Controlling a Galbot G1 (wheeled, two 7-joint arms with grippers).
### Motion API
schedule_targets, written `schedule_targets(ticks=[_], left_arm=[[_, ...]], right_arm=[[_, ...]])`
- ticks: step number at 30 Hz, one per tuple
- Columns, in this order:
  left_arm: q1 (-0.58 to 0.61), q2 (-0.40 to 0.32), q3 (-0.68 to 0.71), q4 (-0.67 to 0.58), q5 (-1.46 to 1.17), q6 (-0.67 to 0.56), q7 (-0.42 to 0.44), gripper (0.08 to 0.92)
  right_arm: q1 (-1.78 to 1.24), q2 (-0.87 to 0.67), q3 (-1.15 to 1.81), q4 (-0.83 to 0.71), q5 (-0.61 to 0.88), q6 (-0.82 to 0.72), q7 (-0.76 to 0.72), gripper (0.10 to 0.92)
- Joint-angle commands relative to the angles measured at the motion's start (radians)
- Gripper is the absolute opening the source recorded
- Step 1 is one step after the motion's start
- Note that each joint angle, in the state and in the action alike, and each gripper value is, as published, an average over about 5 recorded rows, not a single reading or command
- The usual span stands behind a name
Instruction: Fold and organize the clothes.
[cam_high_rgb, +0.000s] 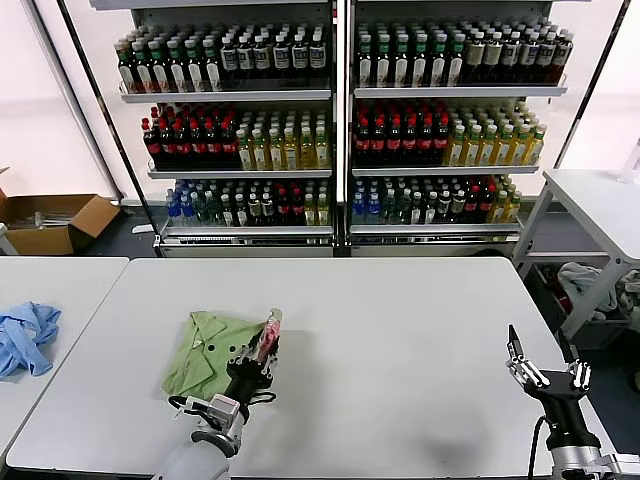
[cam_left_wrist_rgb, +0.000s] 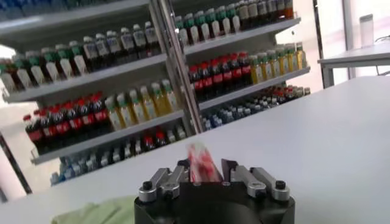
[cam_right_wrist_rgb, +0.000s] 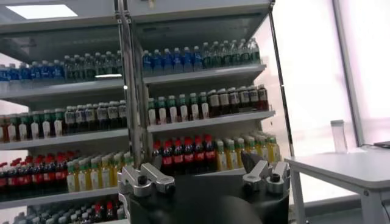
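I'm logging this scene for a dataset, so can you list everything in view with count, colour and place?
polo shirt: one, light green with red-and-white print, mostly folded on the white table's left part.
blue garment: one, light blue, on the side table at left.
table: one, white, in front.
drink shelves: two racks, many bottles, behind the table.
cardboard box: one, brown, on the floor far left.
left gripper: at the shirt's printed edge, fabric between its fingers.
right gripper: open, empty, above the table's right edge.

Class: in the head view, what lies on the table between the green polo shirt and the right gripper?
Nothing: in the head view, the white table is bare between the green polo shirt and the right gripper.
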Motion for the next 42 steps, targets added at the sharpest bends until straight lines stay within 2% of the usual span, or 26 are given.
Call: schedule_targets(ticks=[1, 4, 9, 15, 18, 27, 33, 42], left_arm=[[-0.051, 0.013, 0.073, -0.098, 0.088, 0.011, -0.091, 0.426], [-0.032, 0.009, 0.043, -0.152, 0.100, 0.006, -0.102, 0.513], [0.064, 0.025, -0.107, -0.225, 0.127, -0.073, -0.005, 0.660], [0.153, 0.015, -0.270, -0.290, 0.108, -0.106, 0.057, 0.805], [0.162, -0.004, -0.307, -0.337, 0.049, -0.086, 0.066, 0.820], [0.168, -0.030, -0.321, -0.360, 0.012, -0.048, 0.068, 0.823], [0.172, -0.048, -0.320, -0.360, 0.009, -0.023, 0.067, 0.823], [0.176, -0.056, -0.316, -0.342, 0.008, -0.018, 0.069, 0.823]], right_arm=[[0.017, 0.003, -0.017, 0.002, -0.016, -0.022, -0.005, 0.823], [0.039, -0.005, -0.045, 0.007, -0.027, -0.071, -0.020, 0.823], [0.152, -0.050, -0.170, 0.031, -0.004, -0.269, -0.050, 0.823], [0.443, -0.142, -0.441, 0.071, 0.212, -0.575, -0.031, 0.823], [0.603, -0.140, -0.601, 0.048, 0.315, -0.651, 0.016, 0.823], [0.876, -0.028, -0.934, -0.116, 0.418, -0.715, 0.075, 0.823], [0.946, 0.071, -1.020, -0.214, 0.484, -0.736, 0.121, 0.823], [0.953, 0.151, -1.029, -0.292, 0.503, -0.752, 0.139, 0.823]])
